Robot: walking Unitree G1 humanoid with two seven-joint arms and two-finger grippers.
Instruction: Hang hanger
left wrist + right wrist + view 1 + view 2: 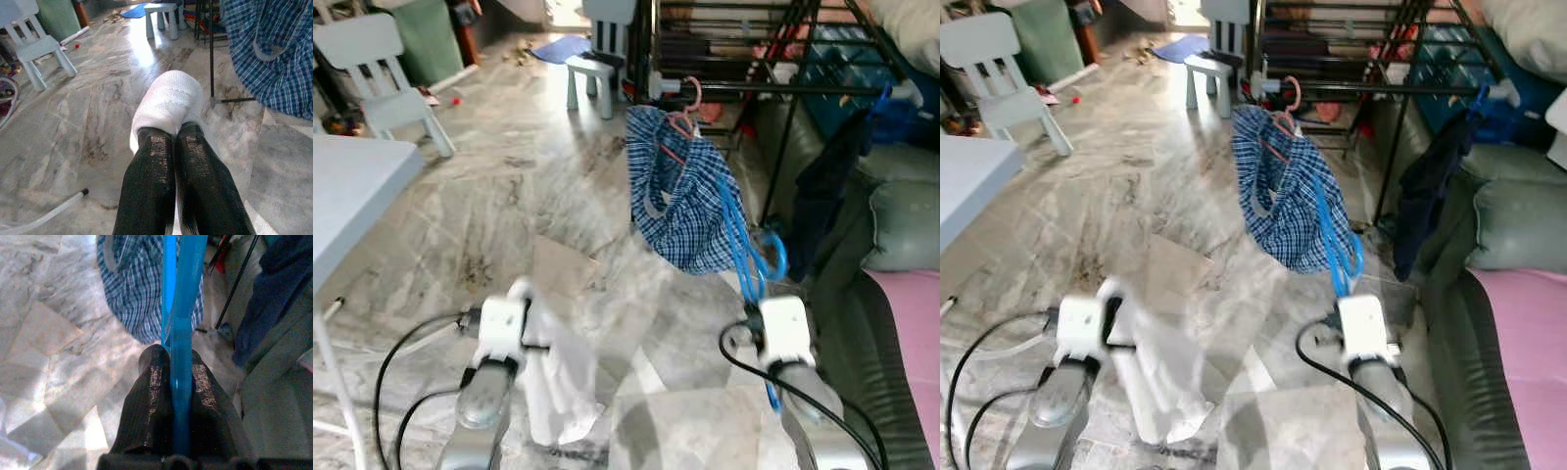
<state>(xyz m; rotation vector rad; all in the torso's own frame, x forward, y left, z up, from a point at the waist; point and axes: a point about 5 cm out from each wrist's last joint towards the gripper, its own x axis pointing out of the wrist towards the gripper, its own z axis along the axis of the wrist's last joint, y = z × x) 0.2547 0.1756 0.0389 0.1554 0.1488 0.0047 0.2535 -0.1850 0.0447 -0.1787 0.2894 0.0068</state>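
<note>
Head cam: right claw [766, 311] clamps the blue hanger [744, 245] in front of the plaid shirt [680, 191], held just below the black drying rack [754, 59] w/ a pink hanger [685, 108] hooked on the rack's front bar; left claw [524, 294] grips a white cloth [553, 377] well left of rack, low over marble floor [509, 196]. L wrist: fingers [156, 186] pinched together on the cloth, shirt & rack legs beyond. R wrist: fingers [146, 401] closed on the hanger, shirt hanging ahead.
</note>
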